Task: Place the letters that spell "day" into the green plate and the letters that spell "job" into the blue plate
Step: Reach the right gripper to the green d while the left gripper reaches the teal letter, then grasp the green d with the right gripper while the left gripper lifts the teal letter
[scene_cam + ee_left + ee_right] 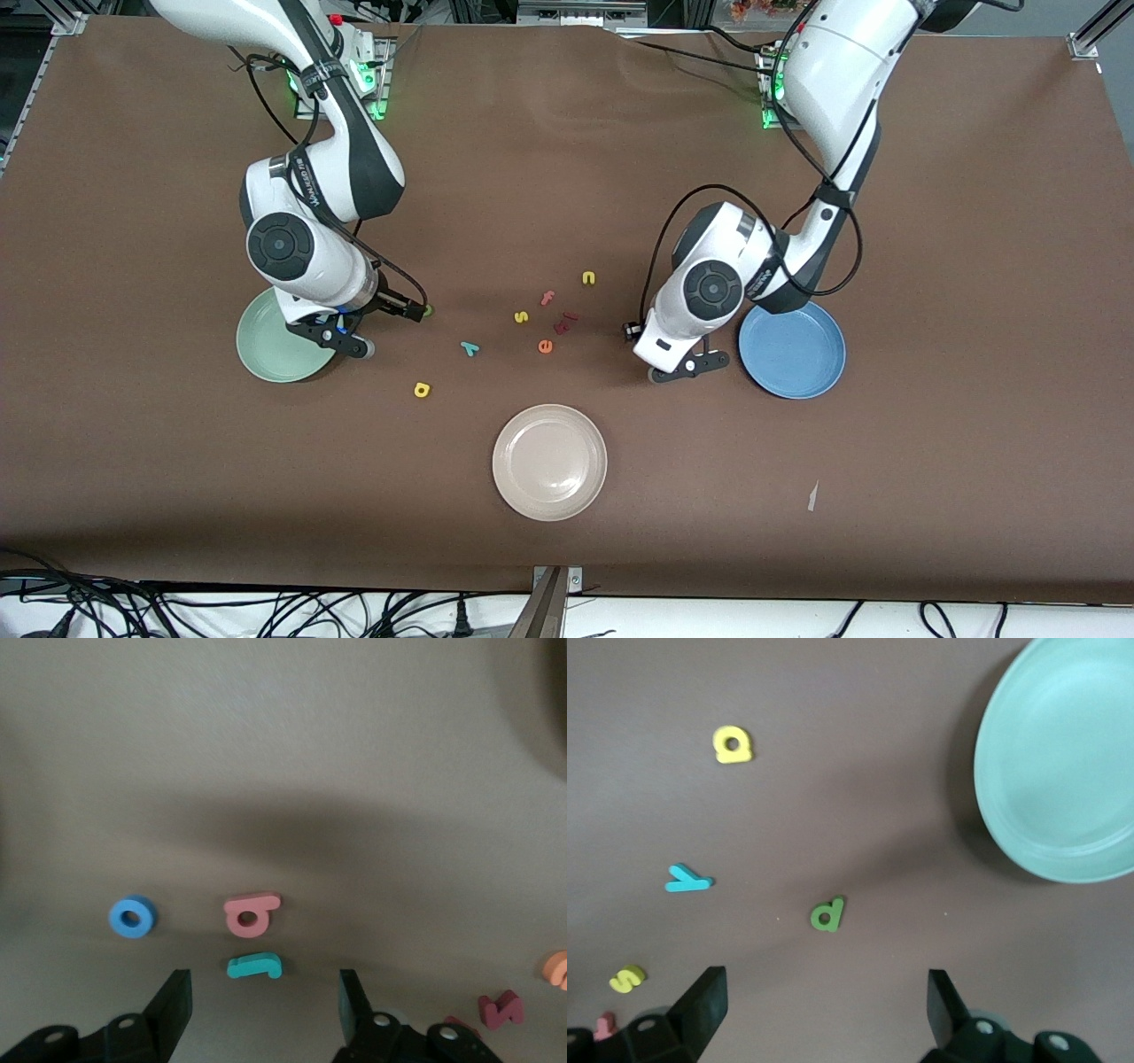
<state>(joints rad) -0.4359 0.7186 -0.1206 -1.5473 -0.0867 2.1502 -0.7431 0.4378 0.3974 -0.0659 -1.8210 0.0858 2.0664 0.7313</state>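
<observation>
The left gripper [266, 1005] hangs spread wide above the tiny teal foam "j" [254, 966], just past it the pink "b" [252, 913] and blue ring "o" [133, 917]. The right gripper [824, 1001], wide too, hangs over the green "d" [827, 914]. The mint-green plate [1063, 762] and blue plate [791, 350] hold nothing yet.

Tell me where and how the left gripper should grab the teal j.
The teal j lies flat on the table, with the left gripper over it, fingers apart. Probably best to come straight down and pinch across its straight stem, not the hooked end. Keep clear of the pink b right beside it.
</observation>
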